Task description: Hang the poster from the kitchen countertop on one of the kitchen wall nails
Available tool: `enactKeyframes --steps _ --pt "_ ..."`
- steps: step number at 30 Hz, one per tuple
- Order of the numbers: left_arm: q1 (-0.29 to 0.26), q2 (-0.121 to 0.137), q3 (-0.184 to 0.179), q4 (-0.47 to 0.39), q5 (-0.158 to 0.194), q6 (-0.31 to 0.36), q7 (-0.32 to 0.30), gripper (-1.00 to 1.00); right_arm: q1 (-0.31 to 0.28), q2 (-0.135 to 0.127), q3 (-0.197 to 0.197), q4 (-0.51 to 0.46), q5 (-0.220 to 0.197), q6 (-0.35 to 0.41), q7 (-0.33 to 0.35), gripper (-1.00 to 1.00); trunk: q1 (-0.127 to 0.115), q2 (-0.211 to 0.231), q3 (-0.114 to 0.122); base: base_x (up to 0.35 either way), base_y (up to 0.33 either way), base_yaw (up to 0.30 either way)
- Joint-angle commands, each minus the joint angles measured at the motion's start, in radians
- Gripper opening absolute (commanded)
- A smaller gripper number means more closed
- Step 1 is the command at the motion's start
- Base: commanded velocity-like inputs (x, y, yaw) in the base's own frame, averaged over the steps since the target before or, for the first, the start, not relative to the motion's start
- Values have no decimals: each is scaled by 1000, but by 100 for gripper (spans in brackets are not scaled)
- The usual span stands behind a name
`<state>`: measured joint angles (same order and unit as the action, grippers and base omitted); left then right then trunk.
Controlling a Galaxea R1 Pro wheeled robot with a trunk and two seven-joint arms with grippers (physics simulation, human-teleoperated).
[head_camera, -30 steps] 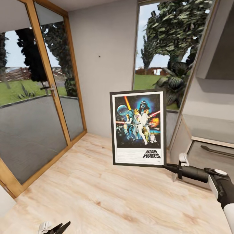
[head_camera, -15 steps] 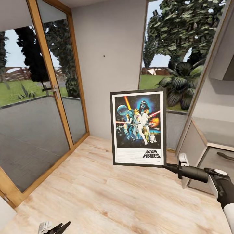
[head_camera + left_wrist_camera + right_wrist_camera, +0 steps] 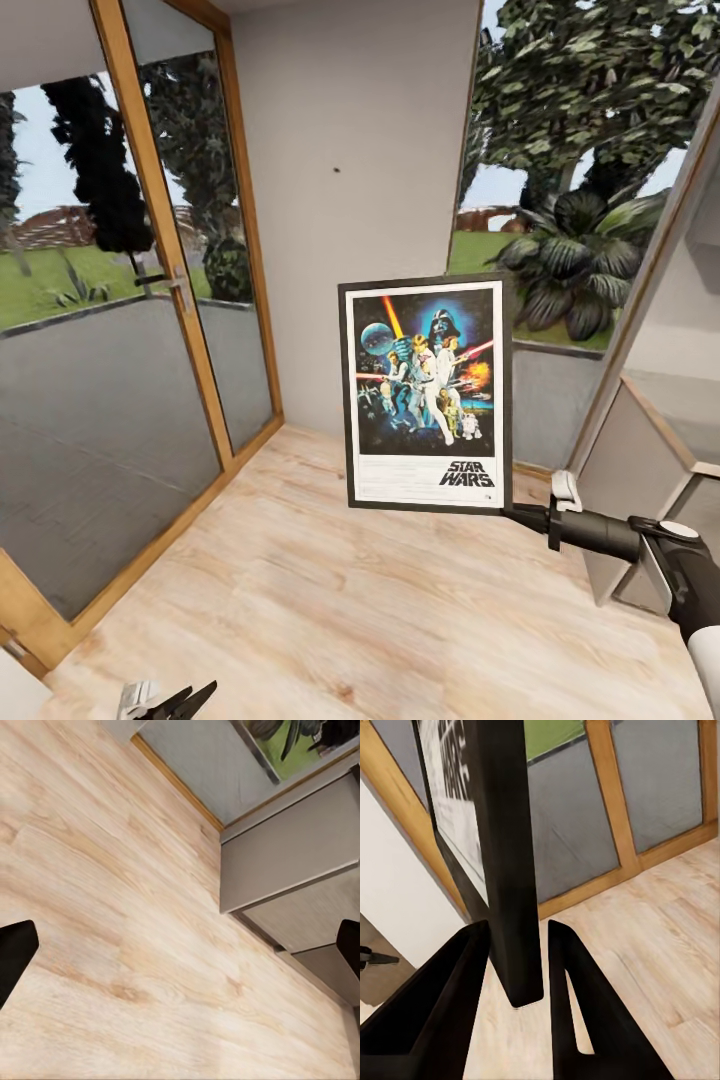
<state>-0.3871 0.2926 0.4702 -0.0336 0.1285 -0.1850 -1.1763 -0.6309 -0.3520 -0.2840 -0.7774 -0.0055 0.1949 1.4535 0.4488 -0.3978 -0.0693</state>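
Observation:
The Star Wars poster (image 3: 425, 395) hangs upright in the air in front of me, black frame, white border, logo at the bottom. My right gripper (image 3: 512, 514) is shut on its lower right corner. In the right wrist view the two black fingers (image 3: 442, 1009) clamp the frame's dark edge (image 3: 506, 832). A small dark wall nail (image 3: 337, 170) sits on the grey wall, above and left of the poster. My left gripper (image 3: 168, 699) is low at the picture's bottom edge, open and holding nothing; its fingertips (image 3: 15, 960) stand far apart over the wooden floor.
A wood-framed glass door (image 3: 150, 300) with a dark handle (image 3: 165, 282) stands at the left. A large window (image 3: 580, 200) lies right of the wall strip. The kitchen countertop's end with its pale wood edge strip (image 3: 660, 422) shows at the far right. Light wooden floor (image 3: 350, 610) stretches ahead.
The whole view has shifted: the camera has moved, so the wall, nail and window sit further right and look closer. The poster and both grippers keep their places in the picture.

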Motion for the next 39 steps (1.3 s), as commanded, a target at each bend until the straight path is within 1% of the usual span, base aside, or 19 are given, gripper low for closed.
enactKeyframes --steps 1,6,26,27,30,39 --pt "-1 0 -8 1 10 -5 -2 100 -1 0 -1 0 -1 11 4 -100 1 -2 -2 297 199 0" --pt "-1 0 -8 1 10 -5 -2 100 -1 0 -1 0 -1 11 4 -100 1 -2 -2 322 101 0" --pt "-1 0 -8 1 10 -5 -2 100 -1 1 0 0 -1 11 4 -100 1 -2 -2 339 23 0" --pt "5 -6 -7 6 8 -11 -8 100 -7 7 -6 -6 -6 16 -2 -100 1 -2 -2 0 0 0" --pt "16 -6 -8 6 8 -14 -21 100 -19 21 -13 -22 -10 33 -19 -100 1 -2 -2 0 0 0" --pt "16 -6 -8 6 8 -14 -21 100 -19 21 -13 -64 -10 82 -70 -100 1 -2 -2 0 0 0"
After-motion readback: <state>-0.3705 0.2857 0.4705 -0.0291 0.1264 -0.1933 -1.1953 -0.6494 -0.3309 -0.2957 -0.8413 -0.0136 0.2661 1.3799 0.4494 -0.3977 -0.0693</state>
